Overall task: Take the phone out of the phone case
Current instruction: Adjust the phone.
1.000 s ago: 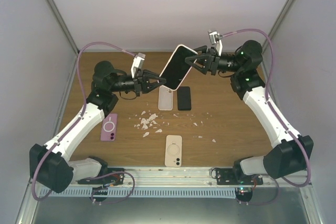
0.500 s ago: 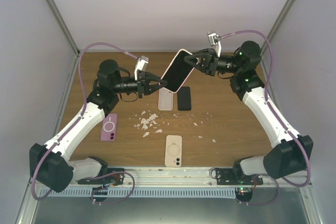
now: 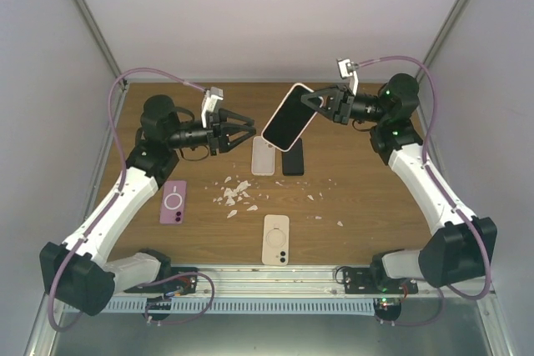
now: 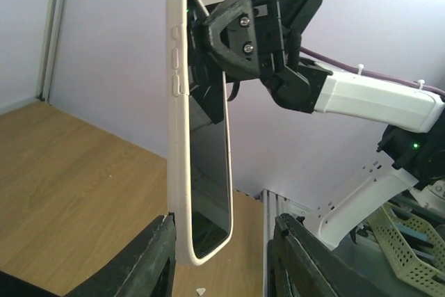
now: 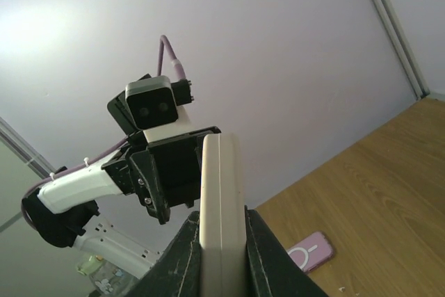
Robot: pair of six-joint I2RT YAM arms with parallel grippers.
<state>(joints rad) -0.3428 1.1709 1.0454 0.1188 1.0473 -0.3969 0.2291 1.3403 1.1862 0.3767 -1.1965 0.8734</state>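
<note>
The phone [image 3: 289,117], dark screen up inside a cream phone case [image 4: 178,137], hangs tilted above the table. My right gripper [image 3: 312,102] is shut on its upper end. In the right wrist view the case's edge [image 5: 221,193] sits squeezed between both fingers [image 5: 186,259]. My left gripper [image 3: 249,130] stands open just left of the phone's lower end and does not grip it. In the left wrist view that lower end [image 4: 206,238] hangs ahead of the spread fingers [image 4: 154,259], close to the left one.
On the table below lie a pale case [image 3: 263,156], a black phone [image 3: 292,156], a purple case [image 3: 173,202] and a beige case [image 3: 276,239]. White scraps [image 3: 236,193] are scattered mid-table. Walls close in on three sides.
My right gripper closed on the phone's upper end. My left gripper then let go of the lower end, opened and drew back to the left. The phone shifted slightly right.
</note>
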